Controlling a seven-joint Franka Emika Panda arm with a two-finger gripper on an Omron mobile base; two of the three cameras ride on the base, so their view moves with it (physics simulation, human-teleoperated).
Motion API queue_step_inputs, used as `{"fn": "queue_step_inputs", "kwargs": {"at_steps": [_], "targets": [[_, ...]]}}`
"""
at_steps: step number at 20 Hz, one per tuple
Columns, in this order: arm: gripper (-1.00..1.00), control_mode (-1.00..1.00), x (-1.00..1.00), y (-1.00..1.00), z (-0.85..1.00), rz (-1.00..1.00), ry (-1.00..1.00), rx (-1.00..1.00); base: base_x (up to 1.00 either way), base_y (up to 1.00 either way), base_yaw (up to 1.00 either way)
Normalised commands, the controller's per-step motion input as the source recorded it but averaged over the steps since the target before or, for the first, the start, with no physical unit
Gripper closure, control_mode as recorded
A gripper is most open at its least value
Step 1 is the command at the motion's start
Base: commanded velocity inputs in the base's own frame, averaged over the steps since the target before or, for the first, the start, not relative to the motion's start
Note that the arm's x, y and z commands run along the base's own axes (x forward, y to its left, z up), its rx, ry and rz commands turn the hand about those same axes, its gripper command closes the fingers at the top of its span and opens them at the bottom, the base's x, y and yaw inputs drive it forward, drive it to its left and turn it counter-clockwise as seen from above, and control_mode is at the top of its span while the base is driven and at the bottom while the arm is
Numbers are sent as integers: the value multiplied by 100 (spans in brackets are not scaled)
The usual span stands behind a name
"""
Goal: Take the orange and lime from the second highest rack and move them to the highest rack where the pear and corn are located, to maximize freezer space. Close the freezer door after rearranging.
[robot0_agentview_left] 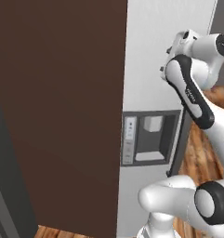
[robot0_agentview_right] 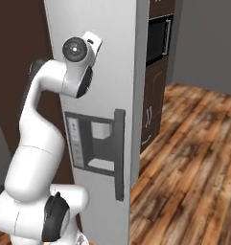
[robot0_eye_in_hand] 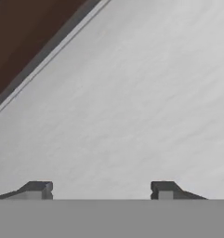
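Facing the freezer door (robot0_eye_in_hand: 146, 102), the hand (robot0_eye_in_hand: 100, 189) spreads empty; base views add its dispenser (robot0_agentview_left: 150, 138).

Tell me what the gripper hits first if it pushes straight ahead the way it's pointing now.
Most likely the grey outer face of the freezer door. The gripper points squarely at it with nothing between its parted fingertips and the surface, though how near it is I can't judge.

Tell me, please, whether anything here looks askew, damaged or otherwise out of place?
Nothing stands out. The freezer door shows its grey outer face, smooth and unmarked, with the dispenser panel sitting square in it. The gripper faces that grey surface with nothing between its fingertips.
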Motion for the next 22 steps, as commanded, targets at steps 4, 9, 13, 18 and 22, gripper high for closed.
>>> {"fn": "queue_step_inputs", "kwargs": {"at_steps": [4, 9, 13, 18, 22], "targets": [[-100, -100, 74, 1, -21, 22, 7, 37, 0, 0, 0], [-100, -100, 70, 22, -31, 29, 0, 50, 0, 0, 0], [-100, -100, 49, 32, -24, 31, 0, 47, 0, 0, 0], [-100, -100, 21, 53, -16, 26, 1, 40, 0, 0, 0], [-100, -100, 10, 70, -8, 21, 8, 20, 0, 0, 0]]}}
